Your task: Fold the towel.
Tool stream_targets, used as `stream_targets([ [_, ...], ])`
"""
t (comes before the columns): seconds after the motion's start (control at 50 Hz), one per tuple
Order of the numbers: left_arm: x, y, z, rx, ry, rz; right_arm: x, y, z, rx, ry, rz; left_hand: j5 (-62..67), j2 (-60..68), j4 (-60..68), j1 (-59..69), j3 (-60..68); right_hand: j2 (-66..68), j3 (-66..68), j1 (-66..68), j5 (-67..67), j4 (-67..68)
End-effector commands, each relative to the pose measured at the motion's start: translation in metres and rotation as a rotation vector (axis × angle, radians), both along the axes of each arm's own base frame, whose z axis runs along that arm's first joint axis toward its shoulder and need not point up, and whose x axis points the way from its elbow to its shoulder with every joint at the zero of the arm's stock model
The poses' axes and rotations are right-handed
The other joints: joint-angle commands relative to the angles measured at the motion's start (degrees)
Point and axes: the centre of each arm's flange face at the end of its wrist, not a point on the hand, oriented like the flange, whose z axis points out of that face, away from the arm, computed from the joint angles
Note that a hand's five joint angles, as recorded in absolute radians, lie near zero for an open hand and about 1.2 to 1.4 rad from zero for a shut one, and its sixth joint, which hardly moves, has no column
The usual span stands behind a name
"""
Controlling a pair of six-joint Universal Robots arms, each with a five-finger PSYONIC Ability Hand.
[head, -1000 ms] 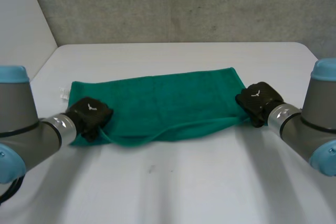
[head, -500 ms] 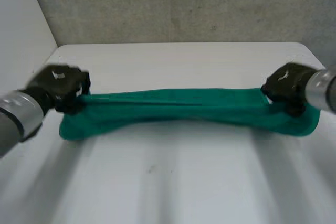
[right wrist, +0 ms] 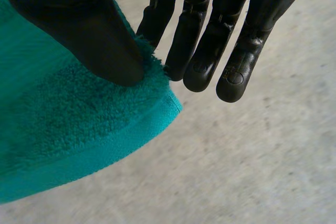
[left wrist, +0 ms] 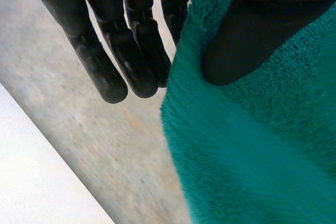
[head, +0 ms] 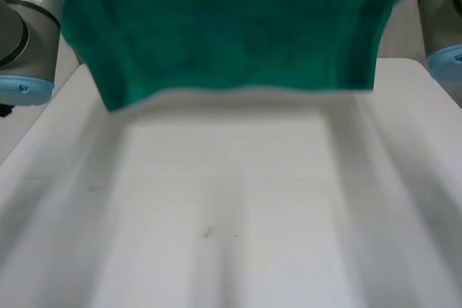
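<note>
Held aloft across upper frame, over white table (head: 231, 214): green towel (head: 231, 27), left hand (left wrist: 113, 61) thumb-pinching its edge against straight fingers, right hand (right wrist: 207, 40) pinching a corner likewise.

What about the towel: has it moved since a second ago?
Yes, upward: the towel was held just above the white table and now hangs much higher, pinched by the left hand and right hand.

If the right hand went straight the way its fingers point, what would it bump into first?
Most likely the grey concrete wall. The right hand pinches the green towel by a corner, and beyond its fingertips nothing else lies before that wall. How far away it is cannot be told.
</note>
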Motion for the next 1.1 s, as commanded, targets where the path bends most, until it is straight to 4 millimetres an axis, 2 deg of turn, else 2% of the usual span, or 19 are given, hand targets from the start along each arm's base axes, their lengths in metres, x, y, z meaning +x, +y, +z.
stream_targets([
  [0.02, 0.002, 0.014, -0.056, 0.188, -0.019, -0.003, -0.003, 0.018, -0.050, 0.174, 0.062, 0.050, 14.67, 11.38, 11.57, 15.88, 11.74, 12.33, 12.41, 24.27, 12.92, 11.66],
  [0.06, 0.004, 0.016, -0.075, 0.246, -0.026, -0.004, -0.003, 0.019, -0.069, 0.230, 0.079, 0.063, 14.67, 11.38, 11.57, 15.88, 11.74, 12.33, 12.41, 24.27, 12.92, 11.66],
  [0.08, 0.006, 0.020, -0.093, 0.301, -0.031, -0.005, -0.005, 0.020, -0.087, 0.282, 0.092, 0.067, 14.67, 11.38, 11.57, 15.88, 11.74, 12.33, 12.41, 24.27, 12.92, 11.66],
  [0.14, 0.012, 0.026, -0.122, 0.391, -0.044, 0.001, -0.006, 0.025, -0.112, 0.360, 0.117, 0.082, 14.67, 11.38, 11.57, 15.88, 11.74, 12.33, 12.41, 24.27, 12.92, 11.66],
  [0.16, 0.016, 0.031, -0.141, 0.453, -0.052, 0.007, -0.006, 0.029, -0.129, 0.414, 0.137, 0.094, 14.67, 11.38, 11.57, 15.88, 11.74, 12.33, 12.41, 24.27, 12.92, 11.66],
  [0.22, 0.019, 0.042, -0.168, 0.541, -0.070, 0.003, -0.008, 0.036, -0.161, 0.513, 0.166, 0.104, 14.67, 11.38, 11.57, 15.88, 11.74, 12.33, 12.41, 24.27, 12.92, 11.66],
  [0.24, 0.020, 0.050, -0.184, 0.592, -0.082, -0.001, -0.009, 0.041, -0.190, 0.598, 0.189, 0.115, 14.67, 11.38, 11.57, 15.88, 11.74, 12.33, 12.41, 24.27, 12.92, 11.66],
  [0.3, 0.020, 0.061, -0.205, 0.658, -0.104, -0.009, -0.010, 0.050, -0.234, 0.723, 0.227, 0.121, 14.67, 11.38, 11.57, 15.88, 11.74, 12.33, 12.41, 24.27, 12.92, 11.66],
  [0.32, 0.019, 0.069, -0.217, 0.694, -0.118, -0.016, -0.013, 0.055, -0.257, 0.795, 0.244, 0.117, 14.67, 11.38, 11.57, 15.88, 11.74, 12.33, 12.41, 24.27, 12.92, 11.66],
  [0.4, 0.017, 0.082, -0.226, 0.730, -0.137, -0.034, -0.017, 0.068, -0.282, 0.887, 0.255, 0.123, 14.67, 11.38, 11.57, 15.88, 11.74, 12.33, 12.41, 24.27, 12.92, 11.66],
  [0.46, 0.017, 0.085, -0.227, 0.736, -0.138, -0.035, -0.019, 0.071, -0.275, 0.881, 0.235, 0.123, 14.67, 11.38, 11.57, 15.88, 11.74, 12.33, 12.41, 24.27, 12.92, 11.66],
  [0.48, 0.017, 0.087, -0.226, 0.737, -0.136, -0.036, -0.022, 0.072, -0.263, 0.862, 0.205, 0.120, 14.67, 11.38, 11.57, 15.88, 11.74, 0.73, 0.81, 12.67, 1.32, 0.06],
  [0.54, 0.018, 0.088, -0.220, 0.721, -0.131, -0.036, -0.028, 0.070, -0.249, 0.845, 0.147, 0.110, 14.67, 11.38, 11.57, 15.88, 11.74, -31.77, -31.69, -19.83, -31.18, -32.44],
  [0.6, 0.021, 0.088, -0.217, 0.714, -0.125, -0.030, -0.033, 0.068, -0.240, 0.851, 0.050, 0.110, 14.67, 11.38, 11.57, 15.88, 11.74, -41.92, -41.84, -29.98, -41.33, -42.59],
  [0.68, 0.021, 0.090, -0.218, 0.719, -0.126, -0.029, -0.037, 0.063, -0.228, 0.871, -0.103, 0.138, 14.67, 11.38, 11.57, 15.88, 11.74, -41.77, -41.70, -29.84, -41.19, -42.45],
  [0.78, 0.022, 0.091, -0.220, 0.724, -0.128, -0.029, -0.056, 0.053, -0.216, 0.963, -0.254, 0.142, 14.67, 11.38, 11.57, 15.88, 11.74, -39.26, -39.18, -27.32, -38.67, -39.93],
  [0.92, 0.023, 0.091, -0.222, 0.731, -0.126, -0.023, -0.060, 0.055, -0.213, 1.053, -0.251, 0.144, 14.67, 11.38, 11.57, 15.88, 11.74, -37.57, -37.49, -25.63, -36.98, -38.24],
  [1.02, 0.026, 0.089, -0.221, 0.729, -0.122, -0.016, -0.058, 0.058, -0.240, 1.137, -0.199, 0.136, 14.67, 11.38, 11.57, 15.88, 11.74, -37.57, -37.49, -25.63, -36.98, -38.24],
  [1.1, 0.029, 0.083, -0.218, 0.718, -0.113, -0.005, -0.062, 0.066, -0.250, 1.167, -0.155, 0.125, 14.67, 11.38, 11.57, 15.88, 11.74, -36.39, -36.32, -24.45, -35.81, -37.07],
])
